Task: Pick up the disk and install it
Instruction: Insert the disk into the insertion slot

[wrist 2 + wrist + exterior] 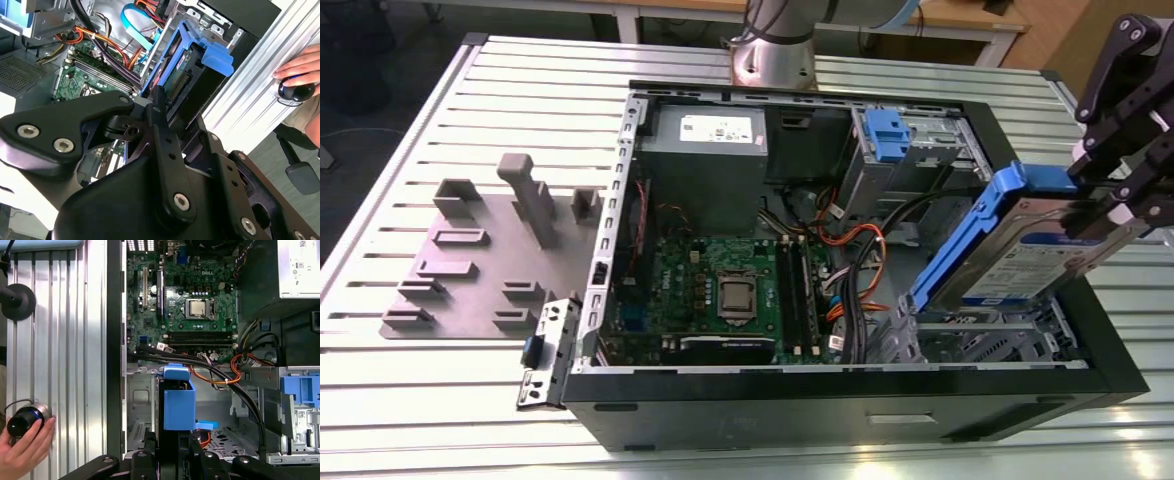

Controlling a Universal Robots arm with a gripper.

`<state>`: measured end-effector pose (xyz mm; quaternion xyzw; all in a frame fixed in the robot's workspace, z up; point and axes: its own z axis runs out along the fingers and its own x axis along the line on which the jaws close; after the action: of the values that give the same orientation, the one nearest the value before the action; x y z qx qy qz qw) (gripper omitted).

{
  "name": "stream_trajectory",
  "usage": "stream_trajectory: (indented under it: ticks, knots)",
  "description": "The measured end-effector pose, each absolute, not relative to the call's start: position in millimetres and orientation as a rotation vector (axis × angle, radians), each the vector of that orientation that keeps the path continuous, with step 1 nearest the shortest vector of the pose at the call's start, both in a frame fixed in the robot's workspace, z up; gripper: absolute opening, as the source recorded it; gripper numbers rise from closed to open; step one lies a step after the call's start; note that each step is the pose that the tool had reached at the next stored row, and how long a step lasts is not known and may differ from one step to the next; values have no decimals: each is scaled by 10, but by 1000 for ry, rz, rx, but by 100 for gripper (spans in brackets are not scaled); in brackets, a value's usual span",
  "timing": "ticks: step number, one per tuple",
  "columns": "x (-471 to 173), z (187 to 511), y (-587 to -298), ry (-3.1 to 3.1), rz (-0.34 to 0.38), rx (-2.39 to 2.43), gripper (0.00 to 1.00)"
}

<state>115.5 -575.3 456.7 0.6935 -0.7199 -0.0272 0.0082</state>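
Hanging tilted over the open computer case at the exterior view's right, the disk is held by its upper end in the gripper, closed tight on it, apparently angled to suit the empty drive bay just beneath.

Silver disk with blue rails, black gripper, green motherboard, black case

Bright, even light washes the slatted table, glare streaking its near edge; shadow pools inside the open computer case.
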Motion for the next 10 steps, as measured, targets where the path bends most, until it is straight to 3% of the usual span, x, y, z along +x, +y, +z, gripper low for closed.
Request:
stream_trajectory:
  ticks: [10]
  knots:
    - [1156, 4517, -5738, -2250, -85, 2167, 35]
